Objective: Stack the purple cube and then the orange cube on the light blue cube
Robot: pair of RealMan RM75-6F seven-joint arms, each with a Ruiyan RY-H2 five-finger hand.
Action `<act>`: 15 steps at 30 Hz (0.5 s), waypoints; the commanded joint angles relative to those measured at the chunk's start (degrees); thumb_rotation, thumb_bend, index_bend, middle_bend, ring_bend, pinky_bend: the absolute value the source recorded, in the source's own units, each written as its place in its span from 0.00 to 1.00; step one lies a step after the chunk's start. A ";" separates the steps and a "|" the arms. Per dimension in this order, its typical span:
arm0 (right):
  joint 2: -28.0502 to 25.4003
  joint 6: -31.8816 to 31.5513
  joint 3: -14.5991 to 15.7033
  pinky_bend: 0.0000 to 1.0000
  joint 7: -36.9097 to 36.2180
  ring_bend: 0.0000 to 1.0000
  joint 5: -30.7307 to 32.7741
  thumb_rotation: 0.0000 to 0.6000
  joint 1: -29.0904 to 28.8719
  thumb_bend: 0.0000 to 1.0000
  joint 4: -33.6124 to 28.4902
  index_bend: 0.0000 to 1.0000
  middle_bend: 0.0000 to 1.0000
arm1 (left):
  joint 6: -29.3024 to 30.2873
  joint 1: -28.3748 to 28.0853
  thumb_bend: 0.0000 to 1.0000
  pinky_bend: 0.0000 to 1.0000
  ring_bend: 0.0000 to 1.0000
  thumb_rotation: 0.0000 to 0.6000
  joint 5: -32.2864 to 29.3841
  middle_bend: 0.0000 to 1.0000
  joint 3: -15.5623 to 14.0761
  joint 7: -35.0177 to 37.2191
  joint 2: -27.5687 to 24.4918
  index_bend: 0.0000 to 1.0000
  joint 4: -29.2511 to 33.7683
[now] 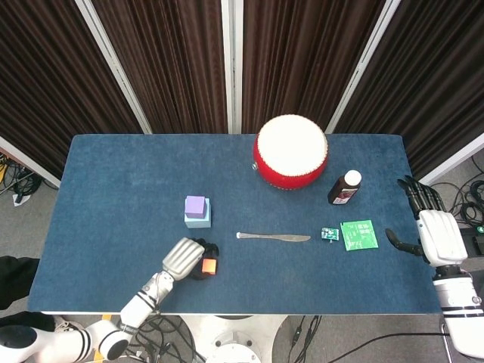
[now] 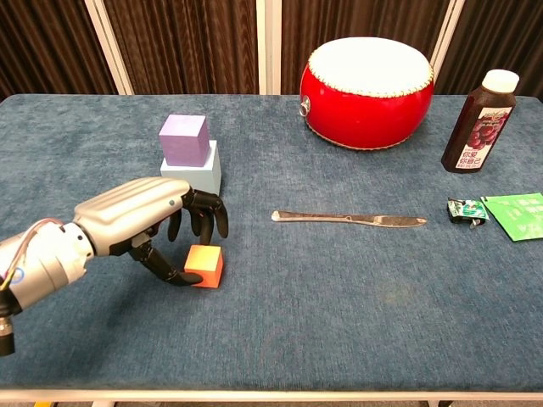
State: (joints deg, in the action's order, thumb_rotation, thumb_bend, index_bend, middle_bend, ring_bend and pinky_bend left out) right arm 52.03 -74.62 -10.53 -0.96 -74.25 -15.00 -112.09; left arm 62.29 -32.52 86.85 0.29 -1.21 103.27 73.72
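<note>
The purple cube (image 1: 195, 204) (image 2: 184, 140) sits on top of the light blue cube (image 1: 201, 221) (image 2: 202, 176) at the table's middle left. In front of that stack, the orange cube (image 1: 209, 265) (image 2: 204, 265) is low at the table surface. My left hand (image 1: 187, 259) (image 2: 144, 219) grips it, with the thumb against its near side and curled fingers over its far top edge. My right hand (image 1: 437, 231) rests open by the table's right edge, fingers spread, holding nothing; the chest view does not show it.
A red drum (image 1: 291, 151) (image 2: 366, 80) stands at the back centre, a dark bottle (image 1: 345, 187) (image 2: 479, 121) to its right. A knife (image 1: 274, 237) (image 2: 348, 219) lies mid-table. A small green item (image 1: 329, 234) and a green packet (image 1: 358, 234) lie further right.
</note>
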 commanded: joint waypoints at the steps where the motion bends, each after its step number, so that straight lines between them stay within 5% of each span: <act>1: -0.01 0.07 -0.05 0.00 -0.03 0.00 0.07 1.00 -0.06 0.22 -0.02 0.00 0.00 | 0.24 0.16 0.22 0.57 0.47 1.00 0.01 0.63 -0.01 -0.08 -0.14 0.49 0.23; 7: 0.05 0.27 -0.11 0.00 0.15 0.00 0.30 1.00 -0.20 0.22 -0.02 0.00 0.00 | 1.76 0.71 0.23 0.57 0.47 1.00 0.42 0.64 0.15 -0.98 -1.90 0.49 2.19; 15: 0.15 0.14 -0.06 0.00 0.50 0.00 0.20 1.00 -0.20 0.22 -0.17 0.00 0.00 | 3.07 2.06 0.23 0.57 0.47 1.00 -0.42 0.64 0.17 -2.75 -10.94 0.49 10.97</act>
State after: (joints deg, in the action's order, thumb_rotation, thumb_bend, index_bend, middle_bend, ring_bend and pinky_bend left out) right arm 52.18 -74.47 -10.59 -0.47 -74.05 -15.20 -112.25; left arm 65.15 -30.90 86.91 0.43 -3.36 94.76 82.37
